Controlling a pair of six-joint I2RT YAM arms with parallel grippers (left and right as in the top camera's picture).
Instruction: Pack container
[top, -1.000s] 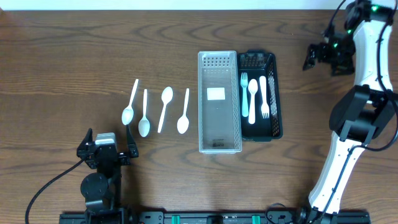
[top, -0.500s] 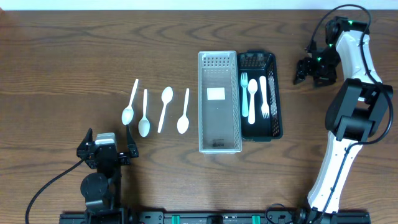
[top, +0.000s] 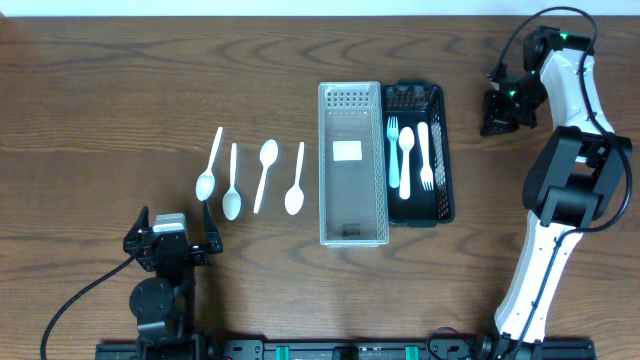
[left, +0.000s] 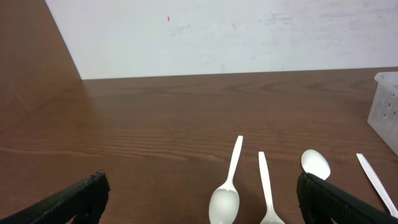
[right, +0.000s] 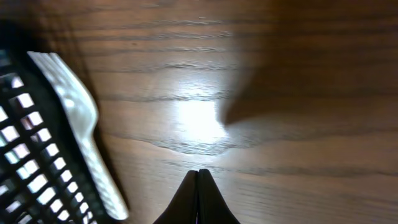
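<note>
Spoons (top: 268, 152), 4, not packed yet; 3 utensils (top: 406, 150) sit in the black tray (top: 412, 96). Left gripper (top: 172, 232) gapes, right gripper (top: 495, 112) is closed, empty.

The overhead camera looks straight down on the whole table (top: 100, 80). The left wrist camera sits low, facing the spoons (left: 224, 204). The right wrist camera looks down, close beside the black basket (right: 28, 134). The overhead camera shows both.
</note>
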